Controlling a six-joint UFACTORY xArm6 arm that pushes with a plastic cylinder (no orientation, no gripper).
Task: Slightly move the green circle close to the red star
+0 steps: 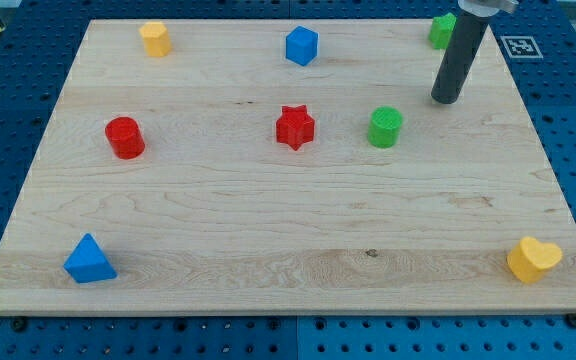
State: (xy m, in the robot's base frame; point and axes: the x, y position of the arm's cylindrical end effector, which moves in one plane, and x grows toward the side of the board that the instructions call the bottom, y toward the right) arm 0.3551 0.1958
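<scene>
The arm carries no gripper, so there is no open or closed state to report; it ends in a straight dark rod whose lower end, the tip (446, 99), stands on the wooden bench (268, 240) near the view's top right. The rod rises from the tip toward the view's top edge and leaves the frame there. The green circle (385, 127) stands just to the view's left of the tip and slightly below it, near but apart, with a strip of bare wood between them. The red star (295, 127) lies farther to the view's left of the tip, beyond the green circle and level with it; a clear gap separates the two blocks. A second green block (440, 30) sits directly above the tip at the bench's top edge, partly hidden by the rod, so its shape cannot be made out. The blue cube (302, 45) lies to the view's upper left of the tip. The yellow block (155, 38), of rounded but uncertain shape, sits well to the view's left of the tip, near the top edge. The red cylinder (125, 137) stands far to the view's left of the tip and somewhat below it. The blue triangle (89, 260) occupies the bottom left corner, the position most distant from the tip. The yellow heart (533, 259) rests well below the tip and to its right, close to the bottom right corner.
</scene>
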